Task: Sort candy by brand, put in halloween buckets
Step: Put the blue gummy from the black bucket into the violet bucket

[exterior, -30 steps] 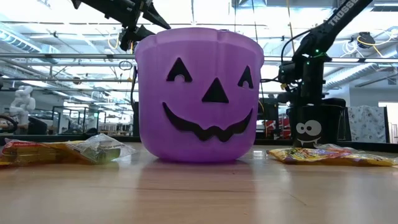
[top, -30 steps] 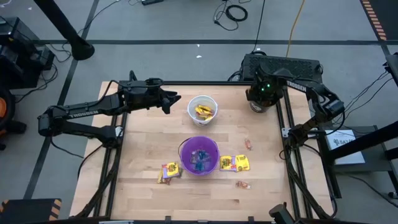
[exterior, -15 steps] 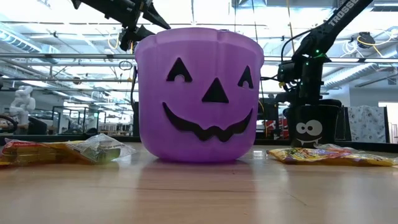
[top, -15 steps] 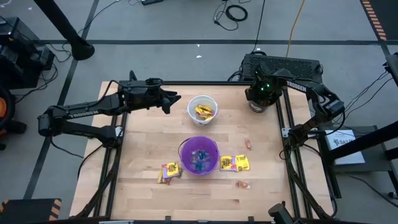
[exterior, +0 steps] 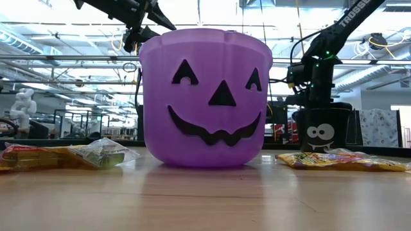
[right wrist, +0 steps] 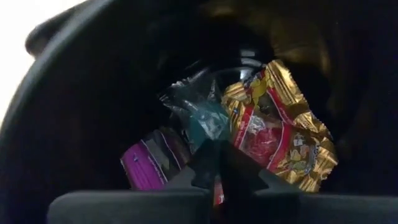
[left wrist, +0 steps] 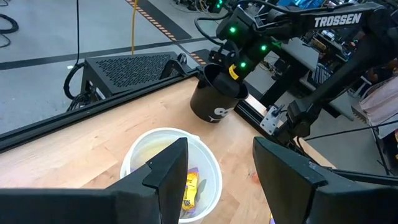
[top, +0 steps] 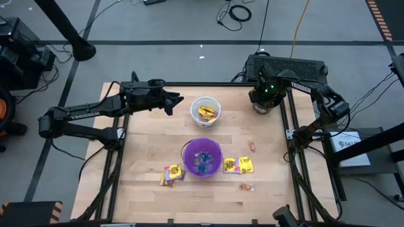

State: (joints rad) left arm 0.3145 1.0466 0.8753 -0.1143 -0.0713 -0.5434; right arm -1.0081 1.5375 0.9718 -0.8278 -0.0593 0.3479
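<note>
My right gripper (right wrist: 219, 155) points down into the black bucket (left wrist: 214, 99) at the table's far right and is shut. Below its tips lie candy pieces: a gold and red wrapper (right wrist: 283, 134), a teal one (right wrist: 202, 118) and a pink one (right wrist: 146, 162). I cannot tell whether the tips touch them. My left gripper (left wrist: 217, 168) hangs open above the table, just left of the white bucket (top: 193, 107), which holds yellow candy (top: 206, 113). The purple bucket (top: 186, 151) stands mid-table with blue and pink candy inside.
Yellow packets (top: 238, 165) lie on either side of the purple bucket (top: 173, 172). Two small orange-pink sweets (top: 252, 146) (top: 245, 186) lie toward the right. A black ridged box (top: 287, 65) sits beyond the far edge. Bare wood shows at the near left (top: 145, 189).
</note>
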